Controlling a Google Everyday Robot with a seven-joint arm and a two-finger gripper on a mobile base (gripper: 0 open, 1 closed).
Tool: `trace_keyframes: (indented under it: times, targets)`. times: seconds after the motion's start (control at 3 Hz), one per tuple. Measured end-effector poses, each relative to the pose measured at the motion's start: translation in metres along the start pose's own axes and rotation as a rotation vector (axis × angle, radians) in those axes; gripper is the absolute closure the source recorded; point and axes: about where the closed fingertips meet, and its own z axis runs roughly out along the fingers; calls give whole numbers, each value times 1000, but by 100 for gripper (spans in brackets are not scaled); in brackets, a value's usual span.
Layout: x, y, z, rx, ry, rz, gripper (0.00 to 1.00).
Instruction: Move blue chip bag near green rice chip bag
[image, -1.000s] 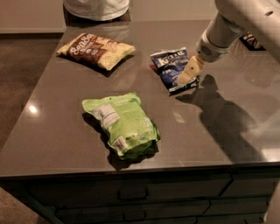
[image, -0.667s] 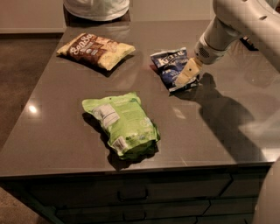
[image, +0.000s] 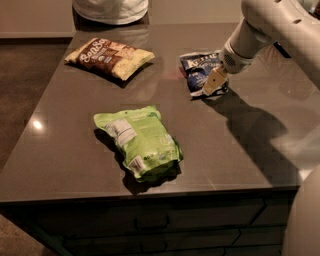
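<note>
At the far right of the counter (image: 240, 150), the gripper (image: 214, 84) sat against the crinkled blue chip bag (image: 196, 69), white-banded on top; whether it gripped couldn't be told.

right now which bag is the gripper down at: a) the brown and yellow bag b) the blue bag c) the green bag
b: the gripper is down at the right edge of the blue chip bag at the far right of the table, while the green rice chip bag lies apart near the front edge and the brown and yellow bag lies at the far left.
</note>
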Motion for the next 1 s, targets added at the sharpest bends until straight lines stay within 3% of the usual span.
trace_keyframes:
  times: [0.67, 1.0]
  targets:
    - [-14, 26, -19, -47, -59, -92, 85]
    - [-23, 54, -45, -78, -121, -175, 100]
